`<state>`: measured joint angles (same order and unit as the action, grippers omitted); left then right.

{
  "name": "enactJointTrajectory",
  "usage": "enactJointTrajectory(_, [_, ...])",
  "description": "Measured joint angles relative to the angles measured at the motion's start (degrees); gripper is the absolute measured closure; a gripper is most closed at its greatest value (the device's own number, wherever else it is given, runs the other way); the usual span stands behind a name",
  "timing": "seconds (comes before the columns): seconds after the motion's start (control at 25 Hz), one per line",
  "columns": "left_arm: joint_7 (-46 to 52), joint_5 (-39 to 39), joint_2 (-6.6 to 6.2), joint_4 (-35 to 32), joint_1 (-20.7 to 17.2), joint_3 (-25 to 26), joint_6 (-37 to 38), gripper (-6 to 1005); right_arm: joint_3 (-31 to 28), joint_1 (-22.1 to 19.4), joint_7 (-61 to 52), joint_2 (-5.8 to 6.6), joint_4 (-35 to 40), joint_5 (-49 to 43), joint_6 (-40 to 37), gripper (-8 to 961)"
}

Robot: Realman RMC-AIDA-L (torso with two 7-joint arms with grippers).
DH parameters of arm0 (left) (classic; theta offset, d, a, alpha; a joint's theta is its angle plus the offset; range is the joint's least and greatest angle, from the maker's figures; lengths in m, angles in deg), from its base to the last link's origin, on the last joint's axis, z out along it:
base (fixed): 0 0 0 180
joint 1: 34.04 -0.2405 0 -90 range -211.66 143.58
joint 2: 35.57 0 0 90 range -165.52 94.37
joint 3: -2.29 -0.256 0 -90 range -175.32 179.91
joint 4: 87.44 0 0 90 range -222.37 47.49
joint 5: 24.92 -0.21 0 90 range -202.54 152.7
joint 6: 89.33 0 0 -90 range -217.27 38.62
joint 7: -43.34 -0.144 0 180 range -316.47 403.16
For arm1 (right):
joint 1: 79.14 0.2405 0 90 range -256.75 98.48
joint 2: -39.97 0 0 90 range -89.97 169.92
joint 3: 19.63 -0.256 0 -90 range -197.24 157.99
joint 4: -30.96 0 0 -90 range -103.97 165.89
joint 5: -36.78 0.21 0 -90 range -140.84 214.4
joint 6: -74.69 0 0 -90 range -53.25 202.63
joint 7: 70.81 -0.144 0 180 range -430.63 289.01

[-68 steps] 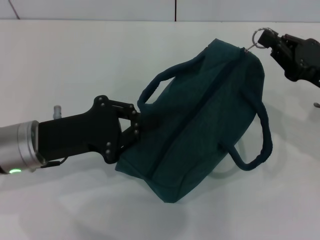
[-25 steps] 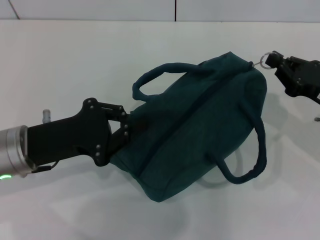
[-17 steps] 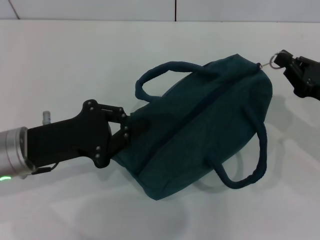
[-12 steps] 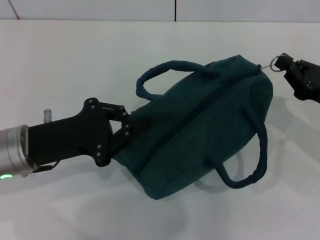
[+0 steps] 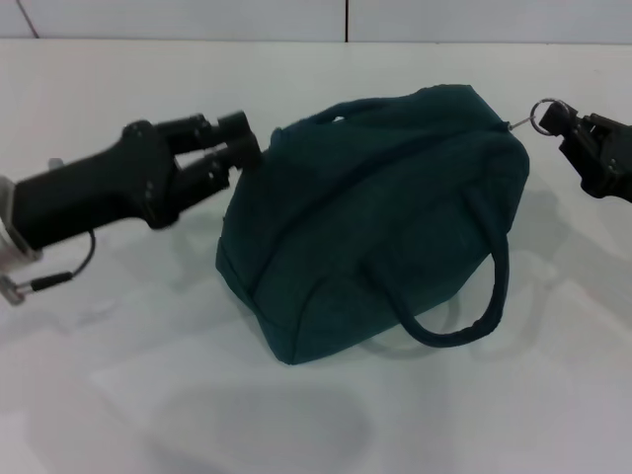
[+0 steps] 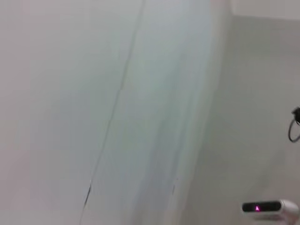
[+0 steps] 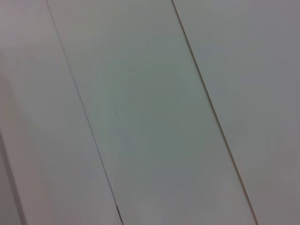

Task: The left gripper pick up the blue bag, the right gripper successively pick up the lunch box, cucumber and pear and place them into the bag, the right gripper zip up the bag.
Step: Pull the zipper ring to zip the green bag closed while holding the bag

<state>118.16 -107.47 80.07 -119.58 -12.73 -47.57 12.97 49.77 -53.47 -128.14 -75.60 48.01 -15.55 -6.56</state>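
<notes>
The metal ring pull (image 5: pixel 545 115) is being pinched by the right gripper (image 5: pixel 565 126) near the right edge of the white table (image 5: pixel 118 395), its fingers closed on the ring at the bag's far right corner. The zipper is being held at the end of its run, and the top seam of the blue bag (image 5: pixel 370 222) reads as closed along its whole length.

The left gripper (image 5: pixel 237 148) has been released from the bag's left end, which it was clamping half a second ago; it is now being held just beside that end, raised and turned, with its fingers parted a little and nothing between them. The bag, no longer being lifted, is resting on the middle of the table, one loop handle (image 5: pixel 464 306) drooping toward the near edge.

No lunch box, cucumber or pear is being shown; presumably they are inside. The task is judged to be nearly finished, with the bag still to be gripped again by the left gripper and the ring to be released.
</notes>
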Motion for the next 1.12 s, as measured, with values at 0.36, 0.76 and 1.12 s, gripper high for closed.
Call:
enactJointTrajectory(0.36, [15.8,-6.4,0.77,-8.4,5.1,0.0,-3.9,617,0.3,0.2,0.4,-0.18,0.0,-0.4,0.3,945])
enactJointTrajectory(0.76, [33.5,-19.4,1.01,-12.8,14.6,-0.2,-10.0,431,0.3,-0.1,0.5,-0.29,-0.7,-0.2,-0.1,945])
enactJointTrajectory(1.12, [47.4,-29.5,1.05,-14.1,19.1,-0.3,-10.1,433,0.3,-0.3,0.5,-0.26,-0.7,-0.2,-0.2,945])
